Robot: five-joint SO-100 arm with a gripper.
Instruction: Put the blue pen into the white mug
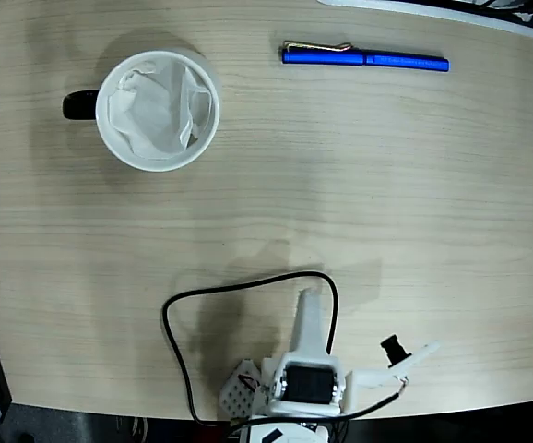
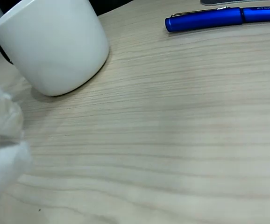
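Quite a bit is cut off or fuzzy here. In the wrist view only a blurry pale smear of the gripper (image 2: 2, 154) is caught at 9 o'clock, so it can't be told there whether the claw is spread or pressed together. The white mug (image 2: 55, 44) is cropped at the top edge there, its inside isn't seen, and just a dark sliver of handle is glimpsed at its left side. The blue pen (image 2: 223, 17) is clipped by the right edge at about 1 o'clock.

In the fixed view the arm (image 1: 308, 365) is seen folded low at 6 o'clock, partly chopped off by the bottom edge, with a black cable (image 1: 179, 337) looped beside it on the wooden table (image 1: 386, 203). The fingers can be made out from above, but whether they're spread or pressed together can't be told there either.

The pen (image 1: 365, 59) is laid flat at roughly 1 o'clock, glossy royal blue, with a gold clip at its left end. The mug (image 1: 158, 111) is stood upright at 11 o'clock, well apart from the pen, lined with crumpled white paper, black handle pointed left.
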